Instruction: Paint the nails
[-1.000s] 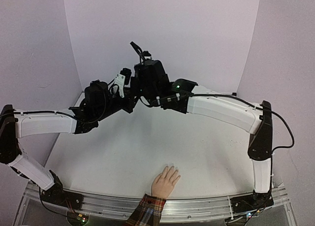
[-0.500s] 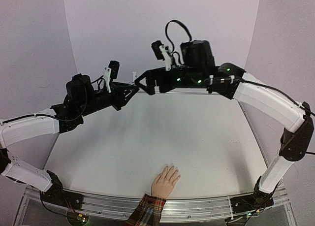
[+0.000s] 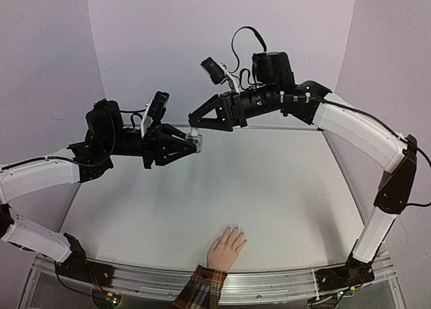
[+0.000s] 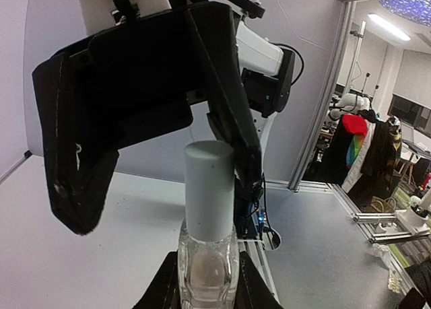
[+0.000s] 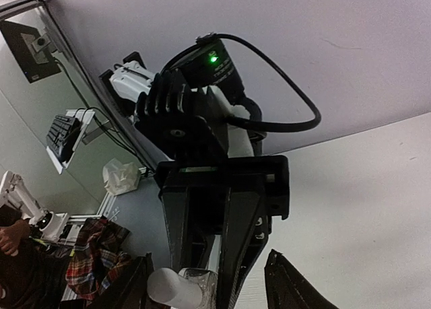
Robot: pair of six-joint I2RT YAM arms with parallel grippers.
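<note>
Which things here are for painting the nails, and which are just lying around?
For the job: hand, its nails, clear bottle in the left pincer, white cap inside the open right pincer.
Just lying about: keyboard, colourful cloth, both beyond the table.

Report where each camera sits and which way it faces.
Top external: above and behind the bases, looking down on the table; shows both arms, left hand, right hand.
Left wrist: on the left arm, looking along its fingers at the gripped bottle; the right hand's open fingers flank its cap.
Right wrist: on the right arm, facing the left hand; own fingers frame the bottom edge.
Both wrist views share the bottle.
</note>
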